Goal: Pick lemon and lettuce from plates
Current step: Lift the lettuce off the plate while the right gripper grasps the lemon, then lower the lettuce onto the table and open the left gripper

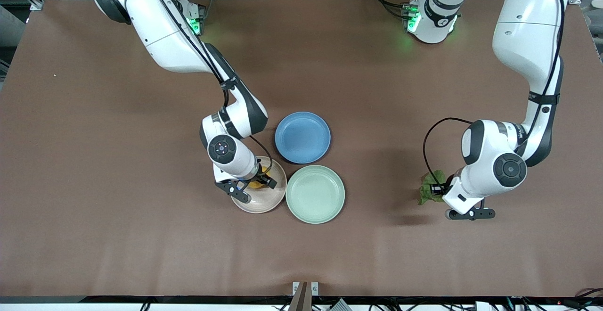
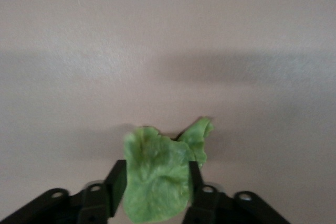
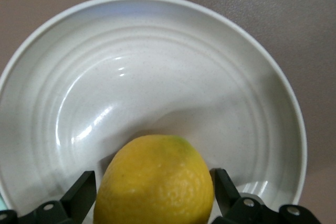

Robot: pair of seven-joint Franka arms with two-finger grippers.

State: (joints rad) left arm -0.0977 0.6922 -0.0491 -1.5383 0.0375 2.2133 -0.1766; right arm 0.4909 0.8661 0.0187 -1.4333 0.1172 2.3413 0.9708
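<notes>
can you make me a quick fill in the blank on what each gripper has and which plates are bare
1. The right gripper is open around the ____ over the pink-beige plate.
2. The left gripper is letting go of the ____ over the bare table.
3. The mint green plate and the ____ plate beside it hold nothing.

Missing words: lemon; lettuce; blue
</notes>
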